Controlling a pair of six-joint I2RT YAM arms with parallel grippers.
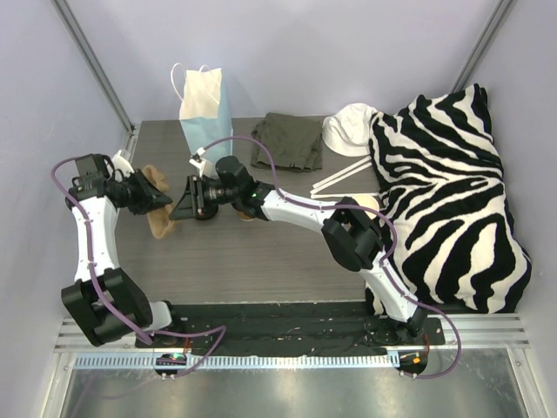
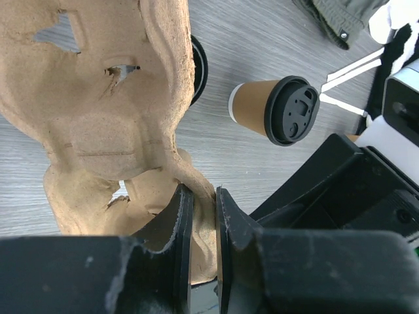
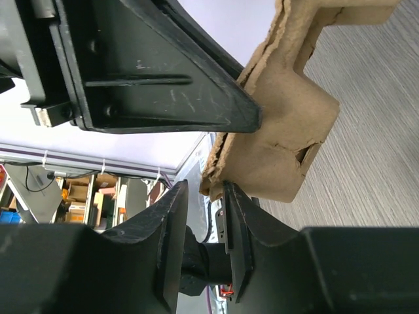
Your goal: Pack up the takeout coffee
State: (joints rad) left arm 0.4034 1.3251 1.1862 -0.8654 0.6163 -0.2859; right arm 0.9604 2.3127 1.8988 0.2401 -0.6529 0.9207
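The left gripper (image 2: 203,193) has its jaws clamped on the torn edge of the brown pulp carrier (image 2: 98,131), holding it tilted above the grey surface (image 1: 261,252). The right gripper (image 3: 204,187) reaches across from the other side to the same carrier. Its jaws are narrowed to a slim gap with the carrier's ragged rim right at their tips, but I cannot tell whether they actually pinch it.

The takeout coffee (image 2: 270,110) is not in the carrier. In the left wrist view it stands upright on the surface, black lid on, apart from the carrier and close to the right arm's dark housing. A second black round rim (image 2: 198,69) peeks from behind the carrier.

The blue paper bag (image 1: 207,109) stands upright at the far edge. To its right are a green cloth (image 1: 287,139), a white cap (image 1: 348,128) and a zebra-striped cushion (image 1: 452,200).
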